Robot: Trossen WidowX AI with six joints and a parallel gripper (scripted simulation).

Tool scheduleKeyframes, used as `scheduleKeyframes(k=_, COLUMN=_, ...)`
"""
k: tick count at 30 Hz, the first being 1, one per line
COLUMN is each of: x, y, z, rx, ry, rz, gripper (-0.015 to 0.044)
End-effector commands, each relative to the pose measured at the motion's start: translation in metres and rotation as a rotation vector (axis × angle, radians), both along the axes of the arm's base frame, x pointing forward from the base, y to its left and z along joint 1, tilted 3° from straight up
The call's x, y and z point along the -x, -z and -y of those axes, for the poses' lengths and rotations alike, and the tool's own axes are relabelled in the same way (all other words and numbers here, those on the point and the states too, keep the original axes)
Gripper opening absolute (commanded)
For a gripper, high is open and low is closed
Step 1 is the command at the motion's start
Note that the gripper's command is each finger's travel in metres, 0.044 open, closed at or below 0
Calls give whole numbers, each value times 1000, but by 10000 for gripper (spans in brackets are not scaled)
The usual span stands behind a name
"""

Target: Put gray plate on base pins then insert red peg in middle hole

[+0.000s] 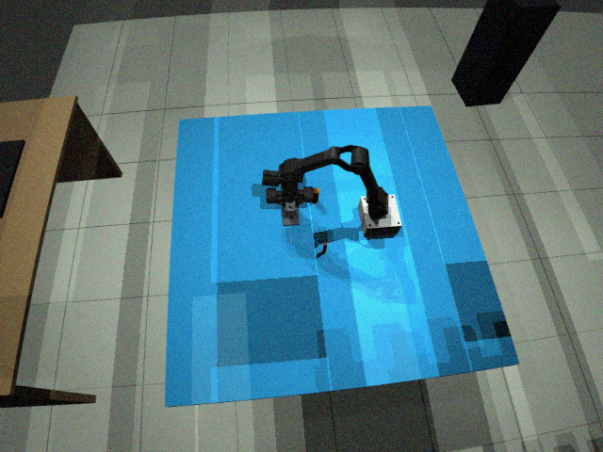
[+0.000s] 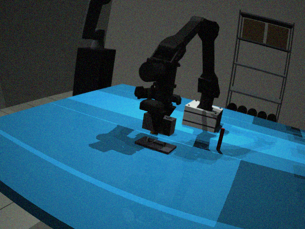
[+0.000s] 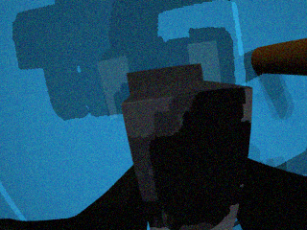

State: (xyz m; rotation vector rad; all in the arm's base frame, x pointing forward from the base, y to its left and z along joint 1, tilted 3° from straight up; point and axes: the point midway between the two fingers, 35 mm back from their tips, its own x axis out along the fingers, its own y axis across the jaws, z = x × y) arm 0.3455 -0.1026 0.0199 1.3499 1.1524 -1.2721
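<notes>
My gripper [image 2: 157, 123] is shut on the gray plate [image 2: 169, 126] [image 3: 139, 120], a thick block that it holds in the air. The plate looks roughly level. The dark flat base [image 1: 290, 222] [image 2: 169, 149] [image 3: 165, 81] lies on the table just below the plate, with a visible gap between them in the exterior view. Its two short pins stick up there. In the wrist view the plate hides most of the base and both pins, so their alignment with the holes cannot be told. The red peg [image 1: 325, 245] [image 2: 220, 139] stands upright, apart from the base, on the robot-mount side.
An orange cylinder [image 1: 317, 191] [image 3: 283, 57] stands close beside the base, mostly hidden behind the gripper in the exterior view. The white robot mount [image 1: 381, 223] [image 2: 200, 119] is on the blue table [image 1: 263, 252] [image 2: 123, 184]. Dark shadows cross the table.
</notes>
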Motion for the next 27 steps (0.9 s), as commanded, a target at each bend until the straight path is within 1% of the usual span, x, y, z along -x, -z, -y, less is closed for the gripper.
scheduleKeyframes(k=1, x=1, y=1, z=0, rx=0, ry=-4, rz=-3, gripper=0)
scheduleKeyframes(k=20, x=2, y=3, z=0, rx=0, ry=-4, rz=-3, gripper=0)
scheduleKeyframes(k=27, x=2, y=16, z=-1, rx=0, ry=-4, rz=-3, gripper=0)
